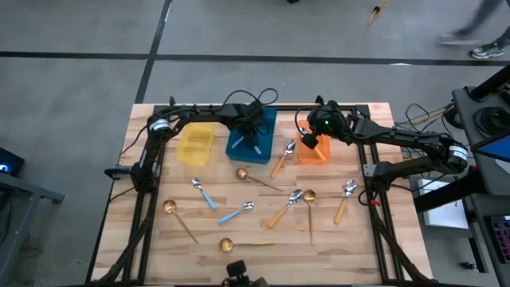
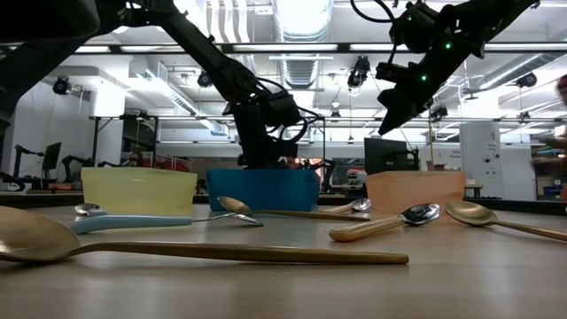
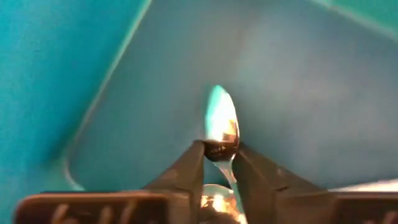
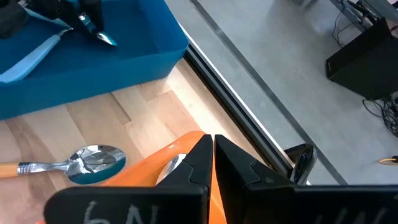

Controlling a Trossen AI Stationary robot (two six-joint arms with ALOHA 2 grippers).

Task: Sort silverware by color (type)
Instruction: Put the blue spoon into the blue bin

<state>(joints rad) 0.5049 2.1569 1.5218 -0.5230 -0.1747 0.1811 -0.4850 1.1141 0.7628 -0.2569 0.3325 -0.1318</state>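
My left gripper is down inside the blue bin, shut on a spoon whose silver bowl points at the bin floor; its light-blue handle shows. A light-blue-handled spoon lies in that bin. My right gripper hangs shut above the orange bin, where a silver bowl shows. On the table lie blue-handled spoons, orange-handled ones and gold ones. My left gripper pinches the spoon between its two fingers at the neck, just behind the bowl. The fingers come from above, pointing down into the blue bin. The bowl sticks out past the fingertips, clear of the bin floor.
A yellow bin stands left of the blue one at the table's far side. An orange-handled spoon lies between the blue and orange bins. Black frame rails run along both table sides. A gold spoon lies near the low camera.
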